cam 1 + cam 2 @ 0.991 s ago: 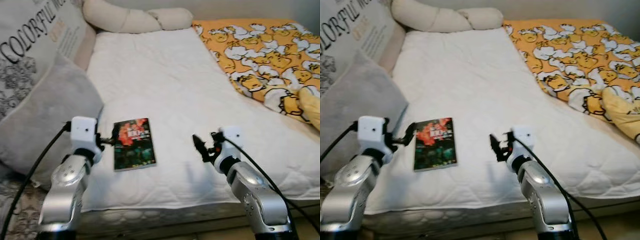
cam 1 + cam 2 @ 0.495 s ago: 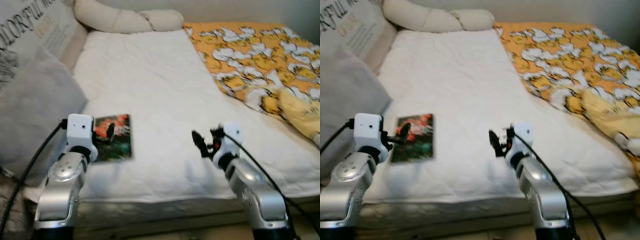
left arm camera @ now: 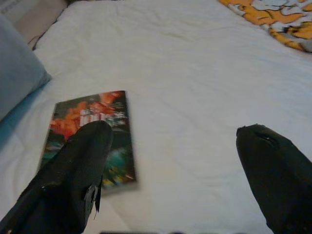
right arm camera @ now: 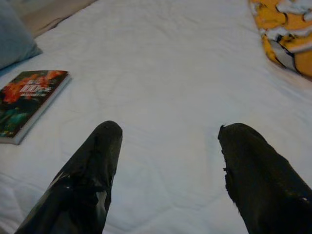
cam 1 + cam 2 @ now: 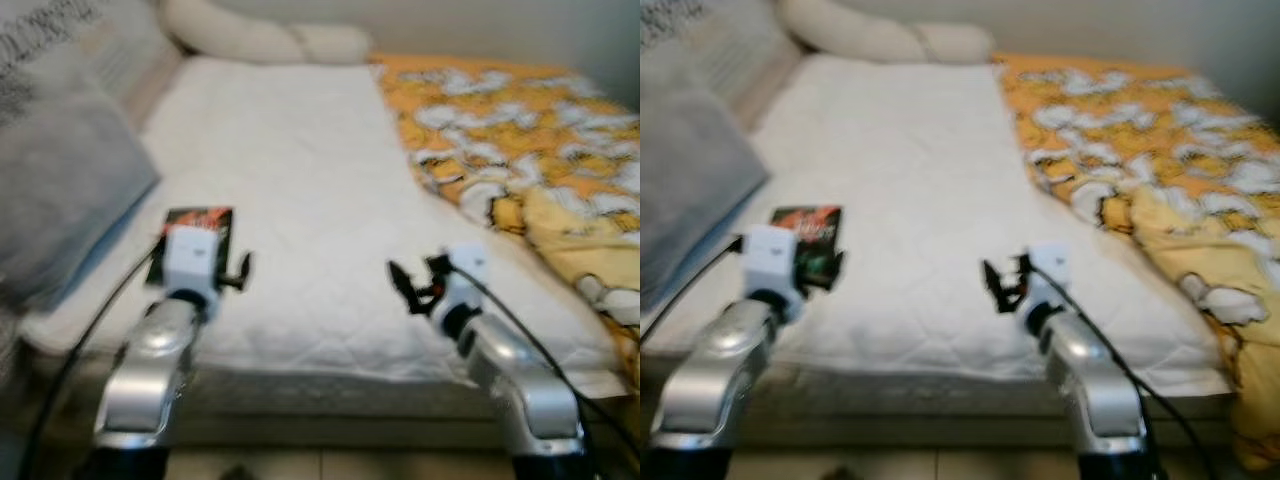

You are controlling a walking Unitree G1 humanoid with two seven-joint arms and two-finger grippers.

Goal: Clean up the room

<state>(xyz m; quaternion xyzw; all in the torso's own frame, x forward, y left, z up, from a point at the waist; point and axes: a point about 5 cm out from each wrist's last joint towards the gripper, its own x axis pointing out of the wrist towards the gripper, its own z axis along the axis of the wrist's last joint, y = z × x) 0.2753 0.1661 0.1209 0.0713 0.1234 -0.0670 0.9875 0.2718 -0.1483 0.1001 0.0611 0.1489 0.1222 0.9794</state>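
Observation:
A book (image 3: 92,131) with a dark green and red cover lies flat on the white mattress (image 5: 290,150), near its front left corner. My left gripper (image 3: 175,136) hovers open just above the mattress at the book's near edge, and one finger (image 3: 73,180) overlaps the cover in the left wrist view. In the head view my left wrist hides the lower part of the book (image 5: 197,218). My right gripper (image 4: 168,131) is open and empty over the front middle of the mattress, well to the right of the book (image 4: 27,100).
A yellow duck-print blanket (image 5: 520,130) is bunched along the right side of the bed. A grey pillow (image 5: 60,190) leans at the left, and cream pillows (image 5: 260,40) lie at the head. The mattress's front edge (image 5: 330,390) runs just below my grippers.
The whole view has shifted and blurred, so the camera is moving. My left gripper was at the book's left edge and now sits at its near edge. Both grippers stay open.

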